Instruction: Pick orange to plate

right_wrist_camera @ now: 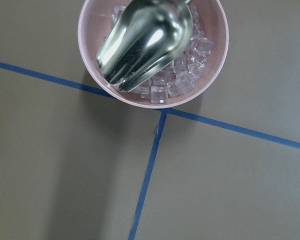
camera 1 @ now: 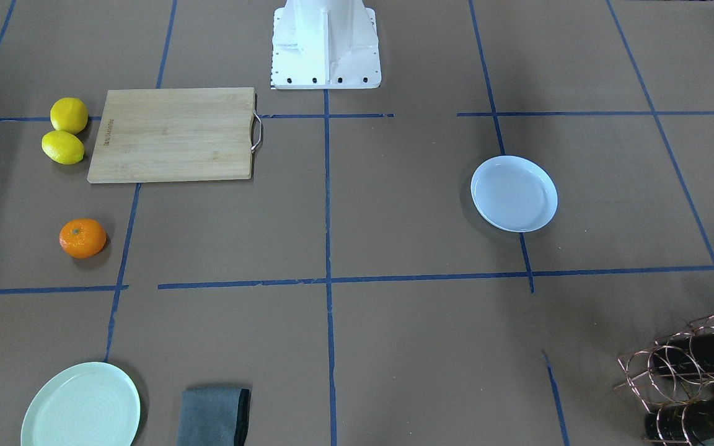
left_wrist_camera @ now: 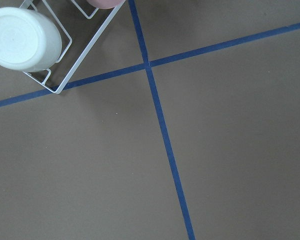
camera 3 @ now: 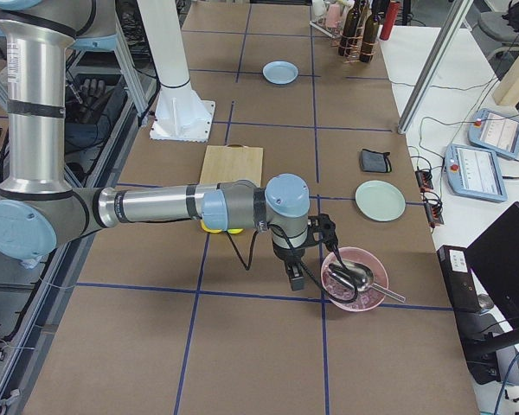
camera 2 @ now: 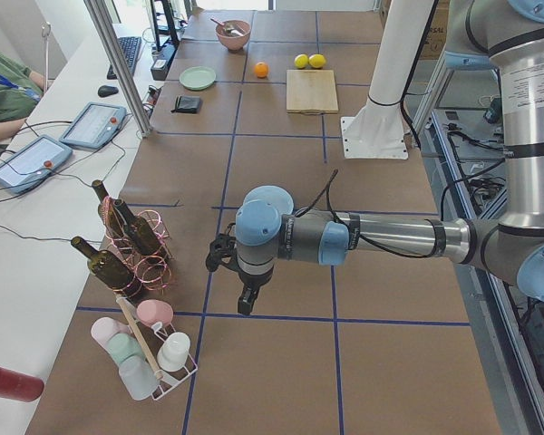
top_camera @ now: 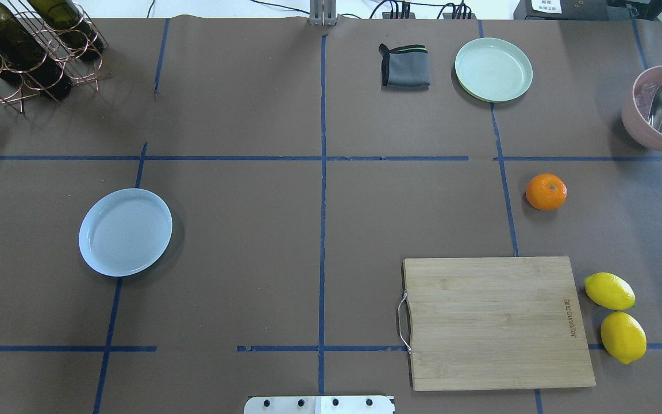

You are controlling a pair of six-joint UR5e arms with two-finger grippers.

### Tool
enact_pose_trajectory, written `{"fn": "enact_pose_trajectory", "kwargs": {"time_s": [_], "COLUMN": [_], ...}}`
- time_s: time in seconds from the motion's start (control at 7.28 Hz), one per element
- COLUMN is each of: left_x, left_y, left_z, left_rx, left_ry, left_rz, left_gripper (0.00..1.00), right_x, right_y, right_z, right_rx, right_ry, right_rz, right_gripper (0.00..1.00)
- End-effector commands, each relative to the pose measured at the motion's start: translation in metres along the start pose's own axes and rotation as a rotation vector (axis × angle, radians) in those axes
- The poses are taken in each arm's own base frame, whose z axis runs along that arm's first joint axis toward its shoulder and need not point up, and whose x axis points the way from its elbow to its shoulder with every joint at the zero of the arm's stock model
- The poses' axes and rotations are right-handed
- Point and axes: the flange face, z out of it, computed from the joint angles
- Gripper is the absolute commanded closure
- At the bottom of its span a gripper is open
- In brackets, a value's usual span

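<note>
Bamboo cutting board (top_camera: pixel 497 322) and lemons (top_camera: pixel 609 291) lie near the orange (top_camera: pixel 546 191); a mis-aimed grab could take a lemon. Left gripper (camera 2: pixel 245 301), right gripper (camera 3: pixel 292 275): cannot tell how open.

Bright orange (top_camera: pixel 546 191), pale bluish-white plate (top_camera: pixel 125 232) with faint concentric rings, mint-green plate (top_camera: pixel 493 69), yellow lemons (top_camera: pixel 609 291), brown table (top_camera: pixel 239 270) gridded with blue tape (top_camera: pixel 322 230).

One piece of lettering: a small brand mark (top_camera: pixel 570 318) burnt into the wooden cutting board (top_camera: pixel 492 322). It runs along the board's right edge, on the side by the two lemons (top_camera: pixel 609 291). Too small to read.
</note>
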Motion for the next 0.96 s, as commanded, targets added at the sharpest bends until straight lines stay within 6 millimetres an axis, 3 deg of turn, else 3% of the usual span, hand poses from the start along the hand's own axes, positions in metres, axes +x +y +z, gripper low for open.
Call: {"fn": "enact_pose_trajectory", "kwargs": {"time_s": [0.0,0.14,0.27,0.41,0.55,0.69,0.82], "left_x": [0.012,0.022,0.025,0.029,0.053,0.097,0.132], "left_y": [-0.055,-0.072,-0.072,-0.059,-0.046,-0.052,-0.057], "left_z": [-0.023,-0.034,-0.041,-0.042,-0.033,0.011,0.033], "left_rx": [0.165,0.268,0.335,0.368,0.462,0.384,0.335], "left_ry": [-0.037,-0.052,-0.052,-0.059,-0.028,0.092,0.164], "left_rz": [0.163,0.26,0.255,0.287,0.417,0.377,0.248], "left_gripper": [0.0,0.0,0.0,0.0,0.0,0.0,0.0], "right_x": [-0.004,-0.003,0.003,0.006,0.005,0.006,0.007], "right_y": [0.0,0.002,0.006,0.007,0.006,0.008,0.012], "right_z": [0.001,0.002,0.009,0.014,0.012,0.014,0.016], "right_rx": [0.02,0.033,0.039,0.05,0.076,0.074,0.069], "right_ry": [-0.04,-0.039,-0.04,-0.039,-0.037,-0.039,-0.037], "right_rz": [-0.014,-0.027,-0.033,-0.046,-0.067,-0.065,-0.061], "right_gripper": [0.0,0.0,0.0,0.0,0.0,0.0,0.0]}}
